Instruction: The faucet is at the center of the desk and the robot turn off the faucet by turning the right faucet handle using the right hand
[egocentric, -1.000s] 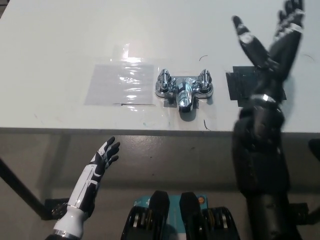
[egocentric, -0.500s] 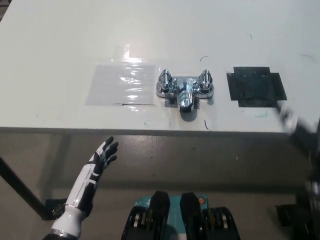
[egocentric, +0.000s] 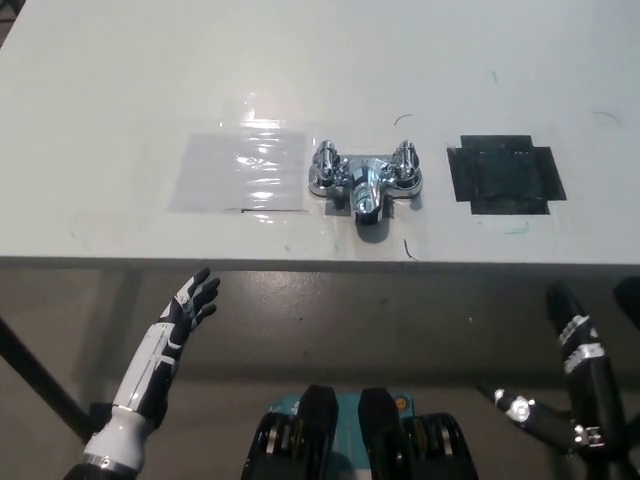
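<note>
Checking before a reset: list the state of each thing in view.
faucet: upright at desk centre, untouched, no water visible.
right faucet handle: free, no hand on it.
left hand: open, resting below the desk edge.
right hand: open, low at lower right, off the desk.

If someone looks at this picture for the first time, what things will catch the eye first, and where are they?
The shiny chrome faucet stands out at the middle of the white desk, between a glossy clear sheet on its left and a black taped square on its right. Below the desk edge, the white left robot hand hangs open at lower left, and the black right robot hand sits at lower right, touching nothing.
</note>
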